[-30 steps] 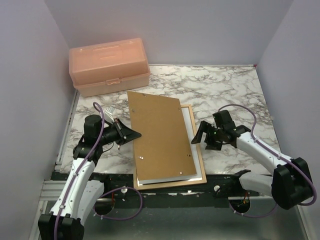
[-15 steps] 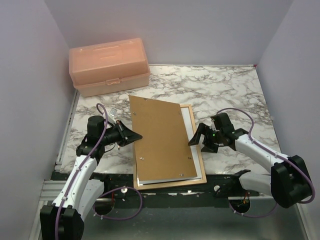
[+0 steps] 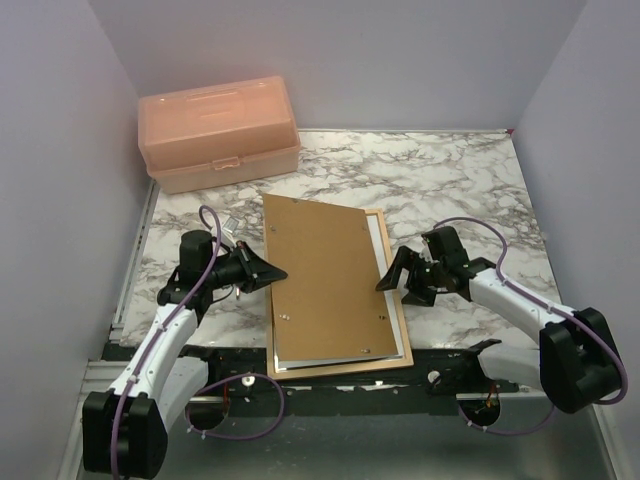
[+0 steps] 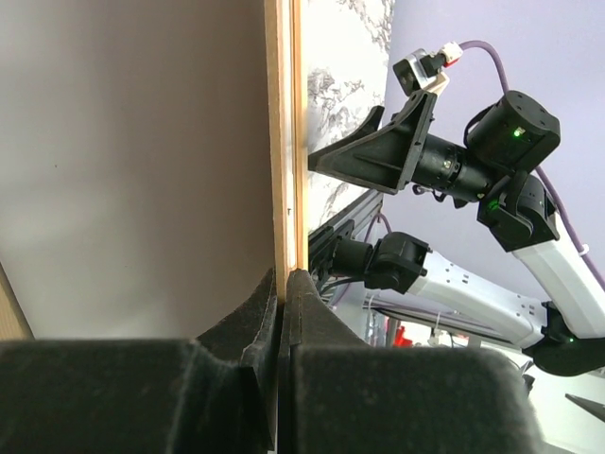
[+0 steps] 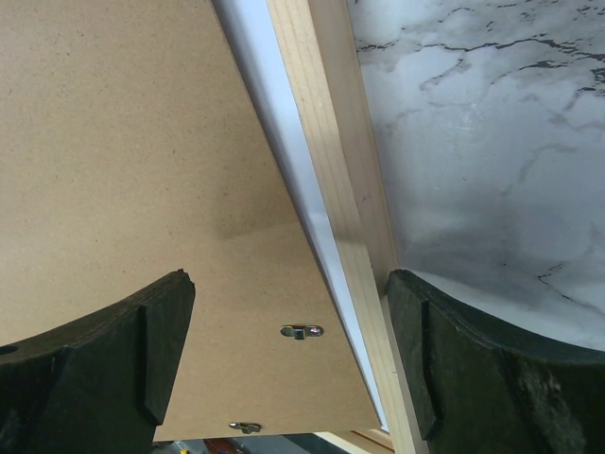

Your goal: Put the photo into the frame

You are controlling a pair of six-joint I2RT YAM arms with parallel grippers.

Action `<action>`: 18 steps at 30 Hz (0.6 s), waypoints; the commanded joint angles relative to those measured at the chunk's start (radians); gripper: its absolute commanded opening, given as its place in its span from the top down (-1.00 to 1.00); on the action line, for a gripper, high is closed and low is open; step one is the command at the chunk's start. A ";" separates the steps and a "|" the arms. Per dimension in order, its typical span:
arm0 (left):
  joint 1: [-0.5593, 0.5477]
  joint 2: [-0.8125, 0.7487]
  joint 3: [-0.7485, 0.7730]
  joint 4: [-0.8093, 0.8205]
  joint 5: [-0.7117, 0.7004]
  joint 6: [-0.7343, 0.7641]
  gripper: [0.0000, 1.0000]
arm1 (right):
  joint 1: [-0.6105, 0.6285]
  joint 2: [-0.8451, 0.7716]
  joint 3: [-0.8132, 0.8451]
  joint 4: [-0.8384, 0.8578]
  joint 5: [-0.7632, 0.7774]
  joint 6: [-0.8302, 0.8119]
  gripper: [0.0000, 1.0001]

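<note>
The photo (image 3: 384, 250) lay white back up inside the frame (image 3: 404, 338), at the near middle of the table (image 3: 470, 190). It was mostly hidden under the board (image 3: 325, 275), showing only as a pale strip along the right and near sides. Frame and photo ran lengthwise from near edge to far. The board was tilted over them, its left edge held up off the frame.

The exposed strip lay just left of the right gripper (image 3: 402, 282), whose fingers stood wide apart astride the frame's right bar (image 5: 331, 142). That arm seemed the nearer one. The left gripper (image 3: 279, 272) was pinched together at the board's left edge, clamping it.

Counted: one photo, one frame, one board, one toolbox (image 3: 220, 135), two grippers.
</note>
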 commanded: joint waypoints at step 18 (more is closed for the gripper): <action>-0.037 0.029 0.044 -0.004 0.092 0.040 1.00 | -0.004 0.011 -0.025 0.033 -0.040 0.008 -0.80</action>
